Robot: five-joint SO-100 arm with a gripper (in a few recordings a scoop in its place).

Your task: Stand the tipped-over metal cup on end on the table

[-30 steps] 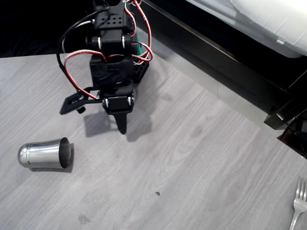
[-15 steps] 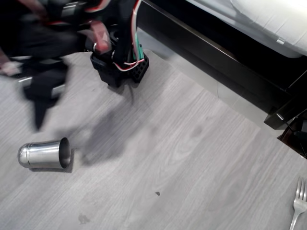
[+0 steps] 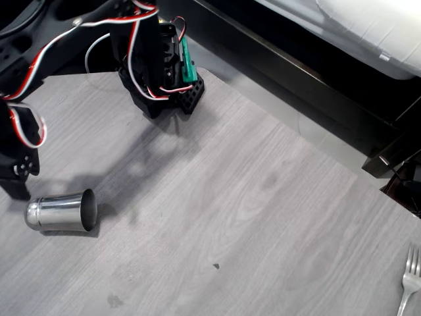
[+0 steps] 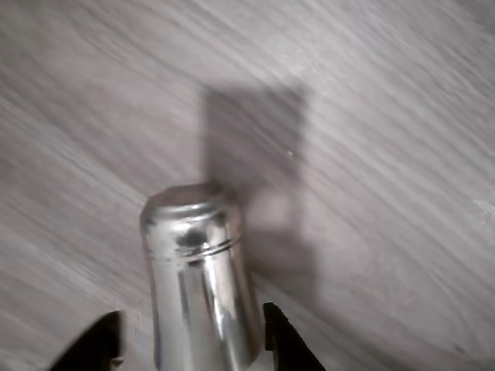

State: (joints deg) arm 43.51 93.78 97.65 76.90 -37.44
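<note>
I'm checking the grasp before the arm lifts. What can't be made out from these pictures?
- Gripper: the wrist view's bottom edge cuts off its fingers, so contact with the cup is unclear.
- Cup's open end: cut off by the same edge there.
- Gripper in the overhead view: cut by the left edge; opening unreadable.
- Fork: its handle runs off the corner.
- Table grain: smeared by blur.

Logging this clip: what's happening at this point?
The arm has swung to the left edge of the overhead view, bringing its tool over the cup. The cup lies on its side on the table, mouth toward the right. In the wrist view the open fingers flank it without clear contact. A fork lies far right.
</note>
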